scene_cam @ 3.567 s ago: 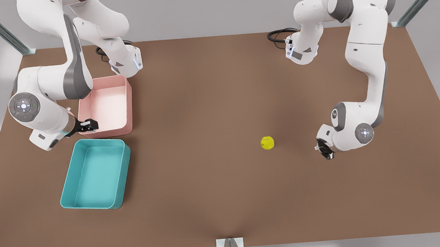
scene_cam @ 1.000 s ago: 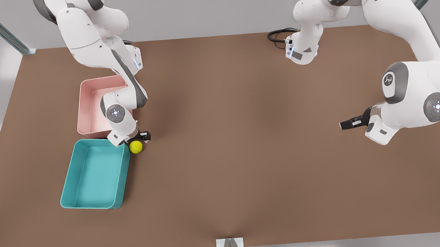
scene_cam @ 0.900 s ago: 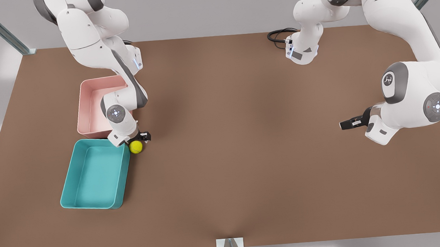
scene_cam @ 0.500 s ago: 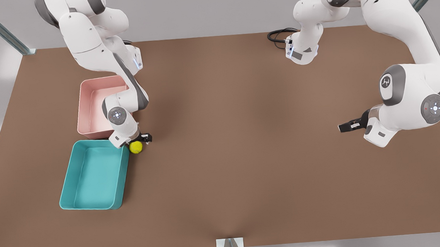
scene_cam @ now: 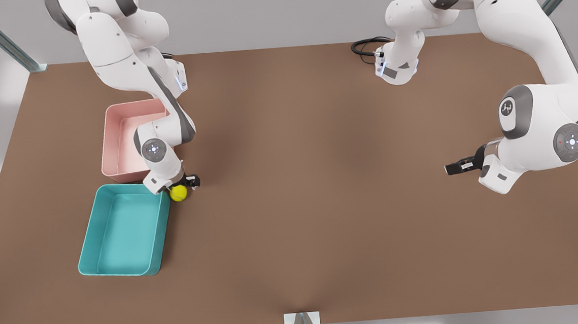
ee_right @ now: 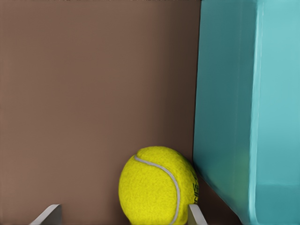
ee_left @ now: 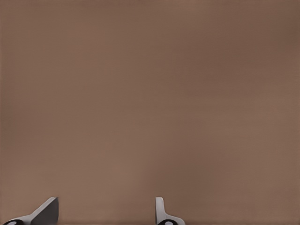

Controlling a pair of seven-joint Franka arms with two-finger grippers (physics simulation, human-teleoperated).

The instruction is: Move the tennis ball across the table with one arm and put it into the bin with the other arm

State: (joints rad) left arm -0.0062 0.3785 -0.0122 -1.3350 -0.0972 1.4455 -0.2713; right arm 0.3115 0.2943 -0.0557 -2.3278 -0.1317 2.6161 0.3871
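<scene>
Tennis ball rests on the desk, touching the outer wall of the teal bin at the bin's corner nearest the desk's far edge, just beside the pink tub. You have the right end effector low over it, fingers spread to either side of the ball in the right wrist view, one fingertip squeezed into the narrow space between ball and bin wall. No pinch has formed yet; closing looks like your next step, and the wall leaves that finger little room. Your left end effector waits well apart toward the opposite short edge, fingers spread over bare desk, likely parked there to stay clear. Lifting over the rim remains.
</scene>
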